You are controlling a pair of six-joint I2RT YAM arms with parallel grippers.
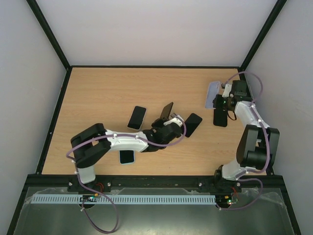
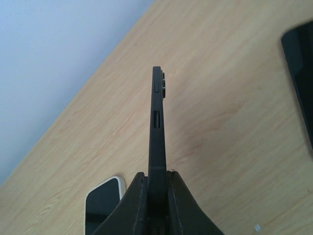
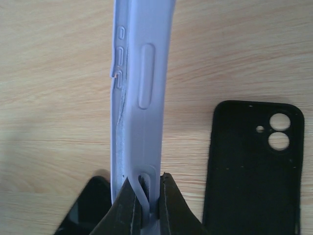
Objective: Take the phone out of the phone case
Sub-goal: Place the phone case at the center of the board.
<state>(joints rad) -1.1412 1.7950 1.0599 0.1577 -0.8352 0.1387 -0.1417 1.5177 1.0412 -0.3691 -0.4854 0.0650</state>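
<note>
Table (image 1: 98,88): bare board 10 through 1 o'clock of centre. Obstacles: dark phone (image 1: 167,110), clamped in left gripper (image 1: 169,117), at centre; white-edged phone (image 1: 137,117), 9 o'clock; near phone (image 1: 127,157), 7 o'clock; black case (image 1: 193,125), 3 o'clock; outer black case (image 1: 220,117), and lilac case (image 1: 212,94) pinched by right gripper (image 1: 218,102), 2 to 3 o'clock.

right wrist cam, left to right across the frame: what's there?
A dark glossy slab at the bottom edge, probably a phone → lavender phone case, edge-on in the right gripper → black phone case, lying flat on the table with its camera cutouts at the top.
</note>
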